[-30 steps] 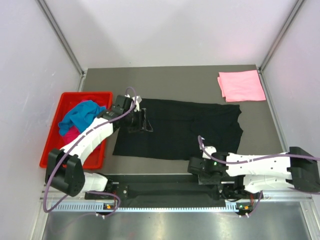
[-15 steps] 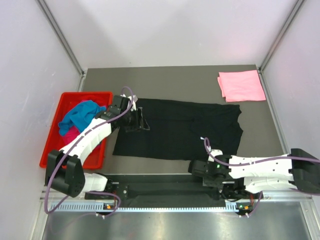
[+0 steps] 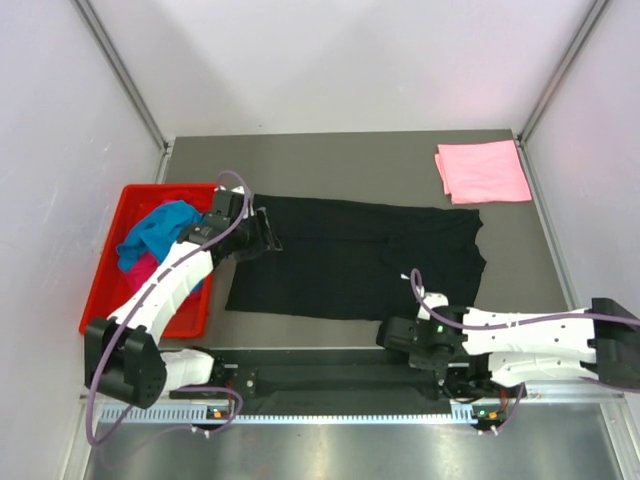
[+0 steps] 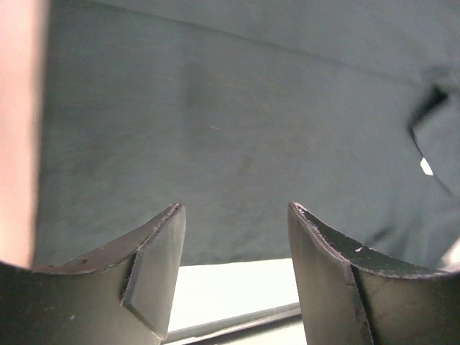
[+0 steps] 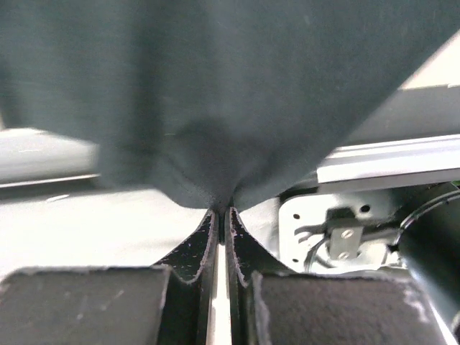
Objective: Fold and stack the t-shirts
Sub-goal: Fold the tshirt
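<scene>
The black t-shirt (image 3: 360, 258) lies spread flat in the middle of the table. My left gripper (image 3: 270, 230) is open and empty at its far left corner. In the left wrist view the open left gripper (image 4: 233, 210) faces the black cloth (image 4: 230, 122), with a small white label (image 4: 426, 167) at the right. My right gripper (image 3: 388, 331) is at the shirt's near hem. In the right wrist view the right gripper (image 5: 221, 210) is shut on a pinch of the black cloth (image 5: 215, 93). A folded light pink shirt (image 3: 483, 171) lies at the far right. The turquoise shirt (image 3: 158, 228) and the magenta shirt (image 3: 140, 271) lie crumpled in the tray.
The red plastic tray (image 3: 172, 188) stands at the left, beside my left arm. The arms' black base rail (image 3: 330, 380) runs along the near table edge, just under the right gripper. Side walls close in both sides.
My left gripper has drawn back to the left and the black cloth it was at still lies flat. My right gripper stayed nearly in place.
</scene>
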You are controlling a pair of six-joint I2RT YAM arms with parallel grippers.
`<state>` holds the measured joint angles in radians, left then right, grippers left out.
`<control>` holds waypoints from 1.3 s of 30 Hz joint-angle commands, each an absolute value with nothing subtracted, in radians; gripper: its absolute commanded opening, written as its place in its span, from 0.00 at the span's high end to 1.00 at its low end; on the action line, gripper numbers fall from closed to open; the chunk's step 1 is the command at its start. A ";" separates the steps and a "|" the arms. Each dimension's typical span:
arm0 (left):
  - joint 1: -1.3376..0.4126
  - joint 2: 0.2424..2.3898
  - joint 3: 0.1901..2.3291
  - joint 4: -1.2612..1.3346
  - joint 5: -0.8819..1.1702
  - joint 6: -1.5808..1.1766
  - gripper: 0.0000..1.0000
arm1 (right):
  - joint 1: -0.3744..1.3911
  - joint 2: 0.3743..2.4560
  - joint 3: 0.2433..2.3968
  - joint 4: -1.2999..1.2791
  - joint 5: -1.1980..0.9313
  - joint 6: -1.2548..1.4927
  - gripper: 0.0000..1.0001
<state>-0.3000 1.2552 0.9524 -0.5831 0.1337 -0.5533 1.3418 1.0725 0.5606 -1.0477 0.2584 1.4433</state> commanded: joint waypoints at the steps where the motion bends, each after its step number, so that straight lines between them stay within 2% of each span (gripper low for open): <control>1: -0.285 1.200 0.999 -0.642 -0.044 -0.620 0.36 | 1.345 1.032 0.702 -1.152 0.377 1.448 1.00; 10: -0.250 1.074 0.916 -0.698 -0.140 -0.784 0.42 | 1.019 0.953 0.805 -1.164 0.426 1.079 1.00; 11: -0.250 1.056 0.904 -0.703 -0.140 -0.826 0.45 | 0.968 0.943 0.811 -1.154 0.422 1.022 1.00; 14: -0.250 0.997 0.894 -0.738 -0.182 -0.964 0.45 | 0.901 0.940 0.818 -1.091 0.400 0.928 1.00; 19: -0.250 1.032 0.923 -0.900 -0.264 -1.150 0.45 | 0.841 0.980 0.813 -1.008 0.368 0.842 1.00; 24: -0.252 1.123 0.897 -0.959 -0.247 -1.175 0.46 | 0.799 0.979 0.793 -0.965 0.339 0.776 1.00; 28: -0.255 1.163 0.854 -0.983 -0.238 -1.195 0.54 | 0.766 0.959 0.787 -0.950 0.322 0.744 1.00; 33: -0.264 1.143 0.810 -1.029 -0.325 -1.268 0.53 | 0.753 0.930 0.788 -0.942 0.305 0.721 1.00; 39: -0.264 1.072 0.716 -0.968 -0.370 -1.387 0.51 | 0.750 0.911 0.764 -0.923 0.278 0.713 1.00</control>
